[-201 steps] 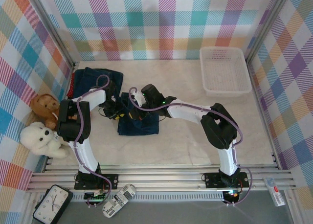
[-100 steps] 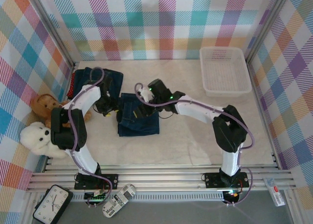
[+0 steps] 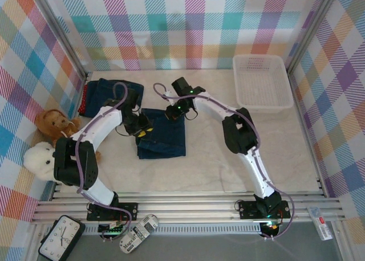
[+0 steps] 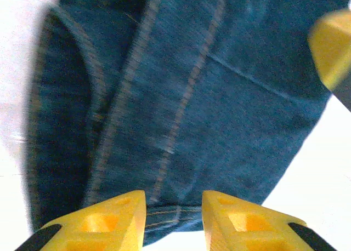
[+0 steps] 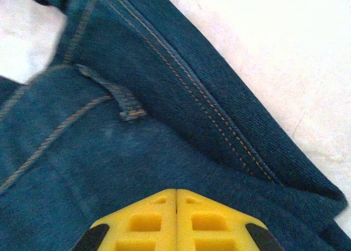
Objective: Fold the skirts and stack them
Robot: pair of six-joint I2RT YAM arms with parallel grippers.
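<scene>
The left wrist view is blurred. There the denim skirt (image 4: 208, 97) runs off the top of the picture, and a yellow piece (image 4: 332, 48) is cut off at the right edge; what it is, I cannot tell.

The left claw (image 4: 174, 199) hangs over the skirt's hem with its fingers (image 4: 112, 218) a little apart. Cloth and white worktop show in the gap, and nothing looks pinched.

The right claw (image 5: 176, 196) is closed, finger against finger, empty, right over the denim. Just ahead of it sit a belt loop (image 5: 129, 106) and the double-stitched waistband, slanting from upper left to lower right.

From above, the folded skirt (image 3: 162, 141) lies flat on the worktop (image 3: 217, 164). The left claw (image 3: 141, 128) hides part of its left edge and the right claw (image 3: 173, 111) hides part of its far edge. Its long side runs from the claws back toward the arm bases, waistband at the far end.

Beyond and left of the left claw, a second denim skirt (image 3: 111, 90) covers a red skirt (image 3: 85, 100), of which only a thin strip shows.
</scene>
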